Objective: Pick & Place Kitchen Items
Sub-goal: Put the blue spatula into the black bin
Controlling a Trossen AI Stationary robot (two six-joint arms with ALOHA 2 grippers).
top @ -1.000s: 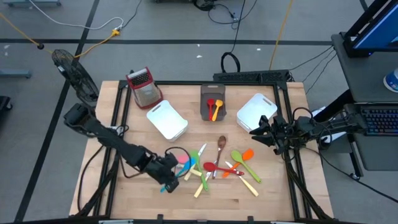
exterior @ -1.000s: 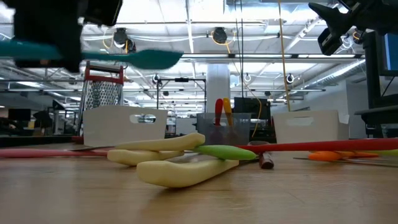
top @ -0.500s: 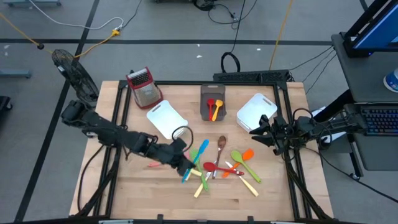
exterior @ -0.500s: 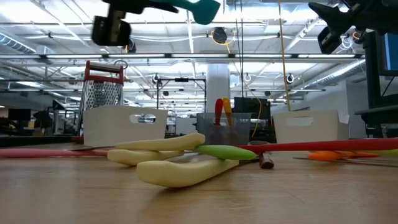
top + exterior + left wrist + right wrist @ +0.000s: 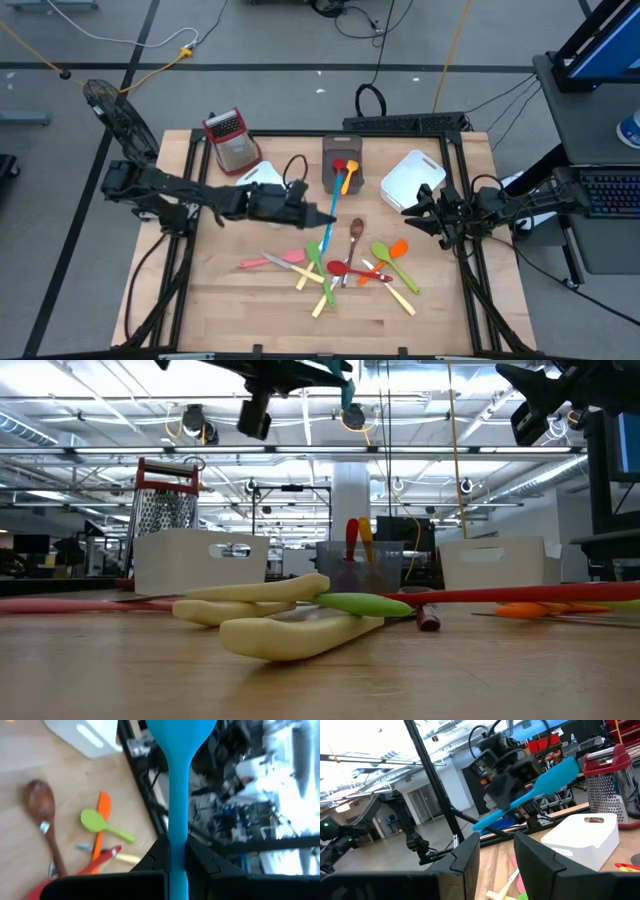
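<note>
Above the middle of the wooden table (image 5: 240,300), I have the left gripper (image 5: 308,213) clamped on a long, bright blue plastic spatula (image 5: 326,229), lifted off the surface. Its slim handle runs straight between my fingers (image 5: 200,862) and widens into a flat blade. It hangs between the white rectangular bin (image 5: 262,182) and the scattered coloured utensils (image 5: 350,268). My right gripper (image 5: 413,212) waits, jaws parted and empty, beside the other white bin (image 5: 415,180).

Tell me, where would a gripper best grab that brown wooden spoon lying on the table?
Probably mid-handle, coming straight down from above. The wooden spoon lies flat, its slim handle running toward the table's front edge, the bowl at the far end. Fingers would close across the handle just below the bowl, since the lower handle crosses under the red spoon.
</note>
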